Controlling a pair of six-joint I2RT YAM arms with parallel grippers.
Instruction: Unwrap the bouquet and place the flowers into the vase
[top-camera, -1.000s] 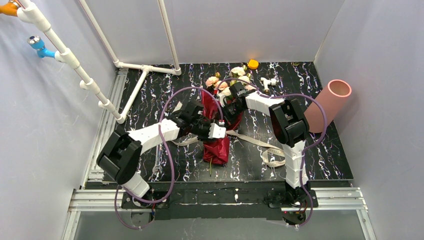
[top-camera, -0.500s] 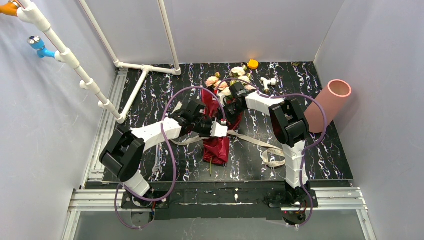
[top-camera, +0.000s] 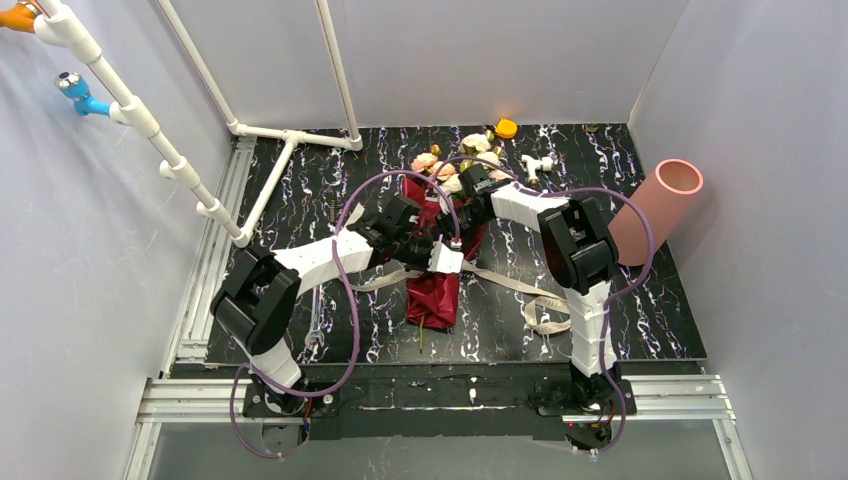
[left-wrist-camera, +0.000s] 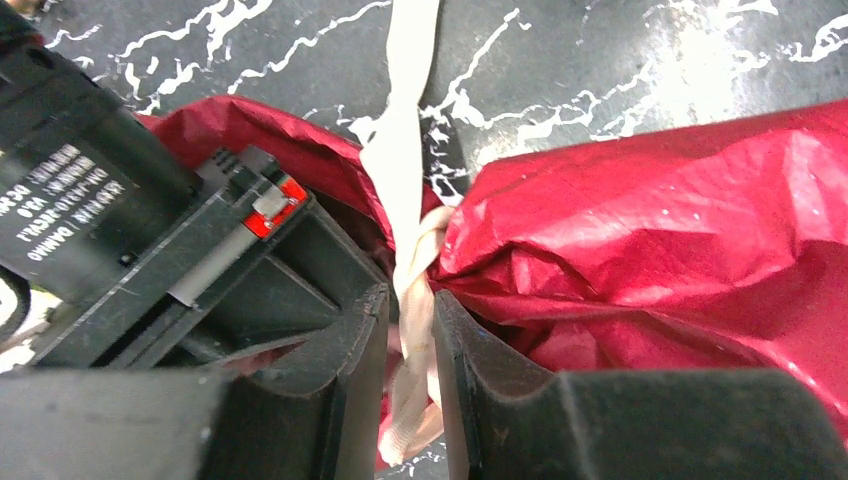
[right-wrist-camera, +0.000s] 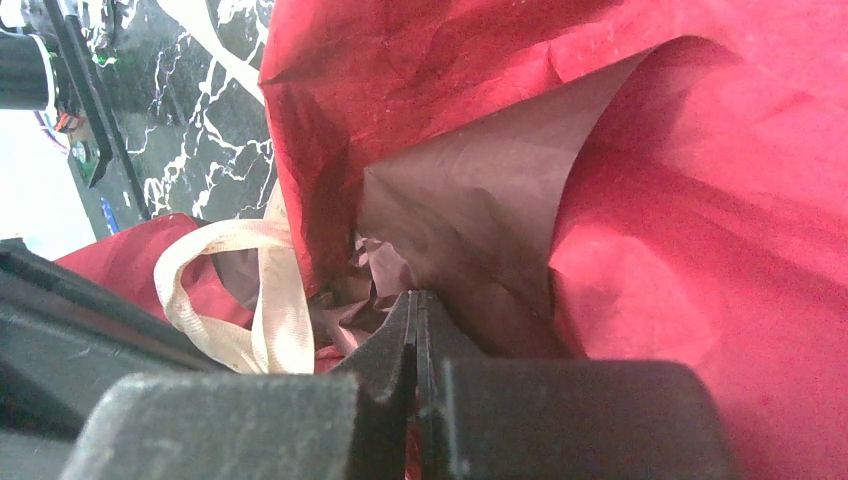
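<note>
The bouquet lies mid-table, its maroon wrapping paper (top-camera: 435, 295) pointing at me and its cream and pink flowers (top-camera: 440, 165) at the far end. The salmon vase (top-camera: 655, 210) stands at the right wall. My left gripper (top-camera: 447, 243) sits over the tied waist. In the left wrist view its jaws (left-wrist-camera: 411, 300) stand narrow on the twisted beige ribbon (left-wrist-camera: 412, 170), which fills the slot between them. My right gripper (top-camera: 462, 218) is just beyond it, at the upper wrap. In the right wrist view it (right-wrist-camera: 415, 300) is shut on a fold of the wrapping paper (right-wrist-camera: 700, 250).
Loose ribbon tails (top-camera: 530, 295) trail right across the black marbled table. A small orange object (top-camera: 506, 128) and a white pipe fitting (top-camera: 538, 163) lie near the back wall. White pipes (top-camera: 260, 190) cross the left and back. The two grippers nearly touch.
My left arm has slid right and a little farther onto the bouquet's waist, and its jaws have narrowed around the ribbon. The right arm and the bouquet stay put.
</note>
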